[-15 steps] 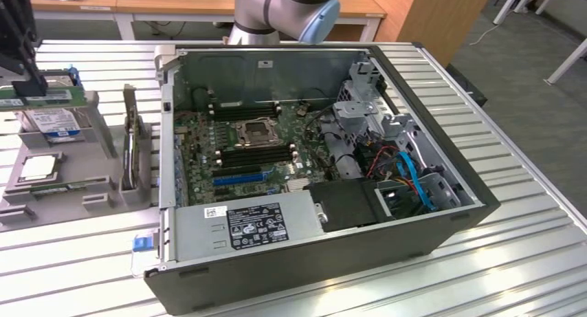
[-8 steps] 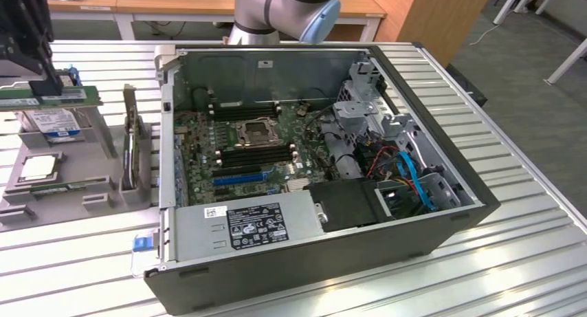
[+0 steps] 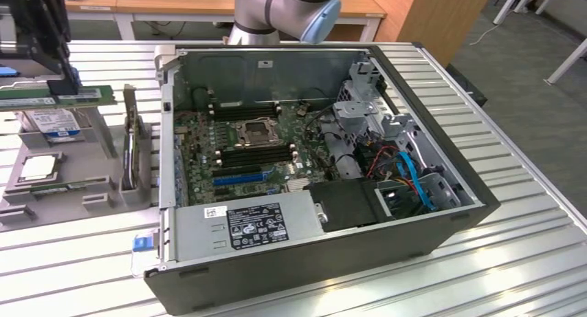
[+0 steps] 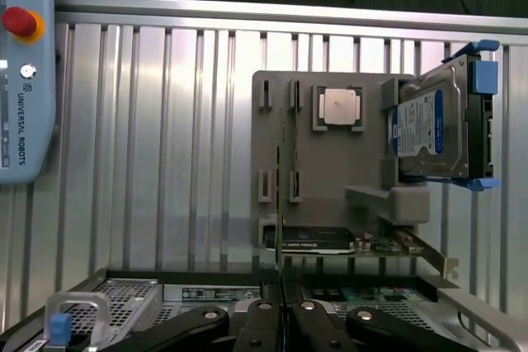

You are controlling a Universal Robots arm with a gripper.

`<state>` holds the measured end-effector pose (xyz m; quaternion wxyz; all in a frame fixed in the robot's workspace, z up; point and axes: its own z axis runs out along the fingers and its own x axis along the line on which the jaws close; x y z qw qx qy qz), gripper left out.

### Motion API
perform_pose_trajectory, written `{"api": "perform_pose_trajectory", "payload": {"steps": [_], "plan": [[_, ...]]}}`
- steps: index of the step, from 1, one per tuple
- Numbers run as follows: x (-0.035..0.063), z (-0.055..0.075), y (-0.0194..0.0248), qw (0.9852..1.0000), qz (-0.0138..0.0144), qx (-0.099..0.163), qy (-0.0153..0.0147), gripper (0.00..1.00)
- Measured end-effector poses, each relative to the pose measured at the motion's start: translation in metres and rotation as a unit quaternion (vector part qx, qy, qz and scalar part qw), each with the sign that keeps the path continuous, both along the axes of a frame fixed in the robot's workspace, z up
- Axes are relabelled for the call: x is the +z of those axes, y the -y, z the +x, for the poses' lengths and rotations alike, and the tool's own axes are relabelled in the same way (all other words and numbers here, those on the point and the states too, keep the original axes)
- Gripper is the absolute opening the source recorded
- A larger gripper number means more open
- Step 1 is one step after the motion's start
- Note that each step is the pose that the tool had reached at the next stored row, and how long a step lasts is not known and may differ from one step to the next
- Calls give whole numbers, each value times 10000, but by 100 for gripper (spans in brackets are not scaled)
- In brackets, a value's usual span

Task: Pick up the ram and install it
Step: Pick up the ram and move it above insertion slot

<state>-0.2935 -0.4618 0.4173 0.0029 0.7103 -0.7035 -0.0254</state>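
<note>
Gripper [image 3: 66,89] at exterior view's left of open PC case [image 3: 321,282]. 2 fingers [image 4: 262,326] closed almost fully, pinching ram [image 3: 92,95] by top edge. Ram level, just above hard drive [image 3: 51,121] in grey holder tray [image 3: 55,205]; clearance from tray unclear.

ram [image 3: 55,97] | long green stick, white label | level, on edge | gripped in pincer [image 3: 66,89] | exterior view's left

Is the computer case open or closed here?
Open. The case lies on its side with the side panel off, leaving the motherboard and power supply in plain sight.
</note>
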Motion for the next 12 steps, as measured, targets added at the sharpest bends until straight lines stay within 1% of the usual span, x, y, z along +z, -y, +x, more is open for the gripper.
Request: {"api": "perform_pose_trajectory", "payload": {"steps": [12], "plan": [[0, 306, 0, 10000, 0, 0, -3, 11]]}}
